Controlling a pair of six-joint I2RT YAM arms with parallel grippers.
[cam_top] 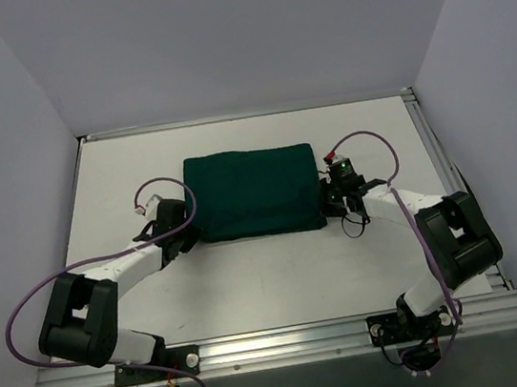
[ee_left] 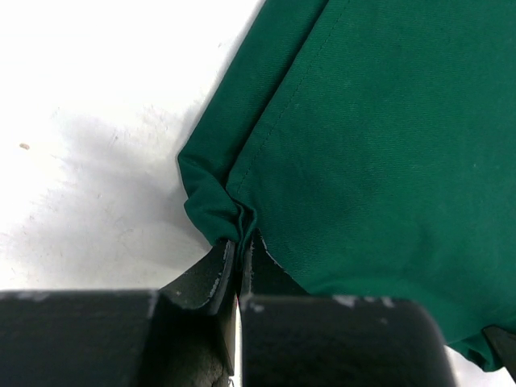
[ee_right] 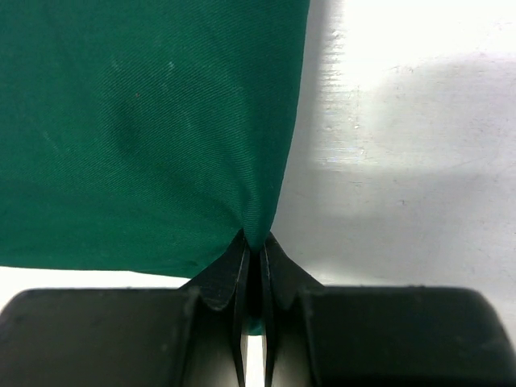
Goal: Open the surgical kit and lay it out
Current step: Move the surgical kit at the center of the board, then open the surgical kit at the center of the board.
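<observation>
Pale surface point(cam_top: 270, 278) holds the surgical kit point(cam_top: 254, 192) folded shut at its middle, your left hand point(ee_left: 239, 254) clenched on its near-left corner and right hand point(ee_right: 256, 242) on the near-right (soft, limp cloth, probably weighted by contents), so peel from those corners slowly.

The cloth wrap point(cam_top: 254, 192) is plain dark green, with a matching stitch line just ahead of the left gripper point(ee_left: 239, 251), which is black with whitish scuffs. The right gripper point(ee_right: 258, 243) is black too. Beside both, the table point(cam_top: 280, 277) is white. The cables point(cam_top: 10, 329) behind them are purple.
</observation>
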